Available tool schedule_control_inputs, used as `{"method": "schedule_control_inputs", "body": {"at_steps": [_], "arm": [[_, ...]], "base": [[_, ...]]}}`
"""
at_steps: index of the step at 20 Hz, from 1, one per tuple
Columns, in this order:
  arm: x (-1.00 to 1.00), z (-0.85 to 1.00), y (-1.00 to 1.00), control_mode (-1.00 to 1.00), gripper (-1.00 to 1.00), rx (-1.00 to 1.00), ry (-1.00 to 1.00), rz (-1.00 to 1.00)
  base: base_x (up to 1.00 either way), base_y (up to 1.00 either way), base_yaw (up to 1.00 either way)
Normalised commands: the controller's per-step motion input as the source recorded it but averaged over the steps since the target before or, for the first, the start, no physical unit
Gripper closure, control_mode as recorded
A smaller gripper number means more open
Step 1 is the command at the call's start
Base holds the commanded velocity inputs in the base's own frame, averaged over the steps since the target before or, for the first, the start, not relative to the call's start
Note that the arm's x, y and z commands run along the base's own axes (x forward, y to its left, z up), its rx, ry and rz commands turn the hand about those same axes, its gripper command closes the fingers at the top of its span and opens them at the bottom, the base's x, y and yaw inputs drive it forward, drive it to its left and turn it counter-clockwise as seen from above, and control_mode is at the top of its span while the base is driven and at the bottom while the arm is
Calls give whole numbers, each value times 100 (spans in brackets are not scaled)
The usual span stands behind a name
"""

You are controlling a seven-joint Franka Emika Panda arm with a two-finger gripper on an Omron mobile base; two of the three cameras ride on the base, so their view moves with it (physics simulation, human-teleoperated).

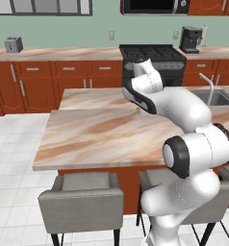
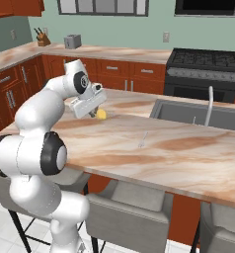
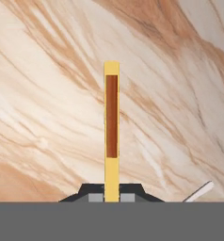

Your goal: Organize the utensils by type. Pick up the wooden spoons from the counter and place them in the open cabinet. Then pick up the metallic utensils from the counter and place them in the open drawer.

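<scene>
We have hold of the small yellow wooden spoon [image 3: 111,127]. Our gripper [image 3: 111,196] is nearly shut, and its 2 dark tips pinch the spoon tight between them. In the hand view we see the spoon edge-on: a thin yellow strip with a red-brown stripe, standing straight out from the tips. In the right base view its round yellow end [image 2: 101,114] pokes out just under the gripper [image 2: 92,109], and it looks to be just above the table [image 2: 188,163], though we cannot be sure it is clear of it.

We think this spoon is light and stiff. It will not bend or break. It is smooth wood, so it could slip or turn if we swing fast. The grip seems to be near 1 end, so the long free part may wobble.

The thin silvery utensil [image 2: 143,139] lies flat on the table, well apart from the gripper, nearer the sink [image 2: 198,113]. It looks very slim and low, so it will be hard to pinch; we would take it across its narrow middle.

Our arm [image 1: 184,120] rises from the base, bends at the big elbow, and reaches forward over the table. The hand looks tipped downward at the marble top
</scene>
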Motion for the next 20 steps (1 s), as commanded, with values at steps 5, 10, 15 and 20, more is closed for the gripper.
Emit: {"method": "schedule_control_inputs", "body": {"at_steps": [5,10,15,20], "arm": [[0,0,0,-100,100,0,2,0],[0,0,0,-100,100,0,0,0],[-8,0,0,100,100,0,0,0],[0,0,0,100,100,0,0,0]], "base": [[0,0,0],[0,0,0],[-22,0,0],[-71,1,19]]}}
